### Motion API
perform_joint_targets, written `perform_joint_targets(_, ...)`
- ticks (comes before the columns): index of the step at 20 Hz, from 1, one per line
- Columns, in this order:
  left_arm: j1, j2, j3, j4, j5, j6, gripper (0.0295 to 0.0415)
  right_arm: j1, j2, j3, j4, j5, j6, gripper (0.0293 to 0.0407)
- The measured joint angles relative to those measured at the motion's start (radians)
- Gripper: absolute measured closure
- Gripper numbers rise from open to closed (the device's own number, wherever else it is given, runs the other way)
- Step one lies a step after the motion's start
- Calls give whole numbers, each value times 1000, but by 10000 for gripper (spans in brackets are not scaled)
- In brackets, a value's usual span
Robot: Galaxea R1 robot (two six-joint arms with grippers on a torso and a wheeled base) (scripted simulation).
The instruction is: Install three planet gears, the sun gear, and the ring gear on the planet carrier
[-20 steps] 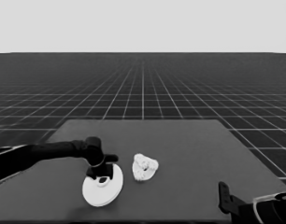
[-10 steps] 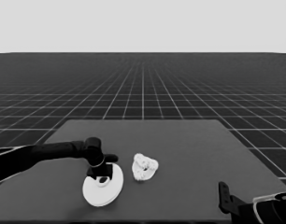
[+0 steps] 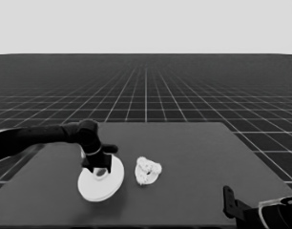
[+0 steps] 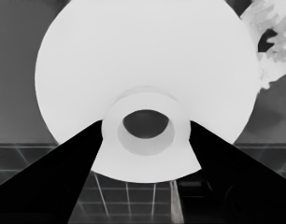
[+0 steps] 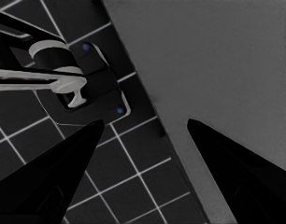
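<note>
Left claw (image 3: 101,168) grips the big white flat round disc (image 3: 101,183) by its middle hub.
Gear-covered smaller white disc (image 3: 148,171) sits at its three o'clock on the tabletop (image 3: 193,171); a tilt could jam them.

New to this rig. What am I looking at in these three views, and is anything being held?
It is a simulated two-armed robot at a dark table. The wide picture comes from a head camera looking down across the table; the other two come from cameras on each wrist, where the two dark wedges at the bottom are that arm's own fingers.

The left tool reaches in from the left and sits at the raised hub of the larger round part, its fingers on either side of the hub. The left wrist view suggests a grip on it. Beside it lies the smaller round part with small gears on it. The right tool waits open at the table's near right corner, holding nothing.
</note>
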Motion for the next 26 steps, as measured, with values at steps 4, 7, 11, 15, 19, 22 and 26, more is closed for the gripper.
perform_joint_targets(4, -9, 0, 0, -10, 1, 0, 362, 0, 0, 0, 0, 0, 0, 315)
perform_joint_targets(7, 1, 503, -473, 0, 5, -42, 362, 0, 0, 0, 0, 0, 0, 315)
perform_joint_targets(11, 4, 640, -684, -1, -7, 43, 362, 0, 0, 0, 0, 0, 0, 315)
perform_joint_targets(15, 41, 661, -732, 37, -20, 67, 362, 0, 0, 0, 0, 0, 0, 315)
perform_joint_targets(19, 94, 671, -767, 84, -37, 88, 362, 0, 0, 0, 0, 0, 0, 315)
perform_joint_targets(22, 96, 672, -770, 89, -40, 90, 362, 0, 0, 0, 0, 0, 0, 315)
perform_joint_targets(26, 109, 672, -772, 89, -40, 100, 362, 0, 0, 0, 0, 0, 0, 315)
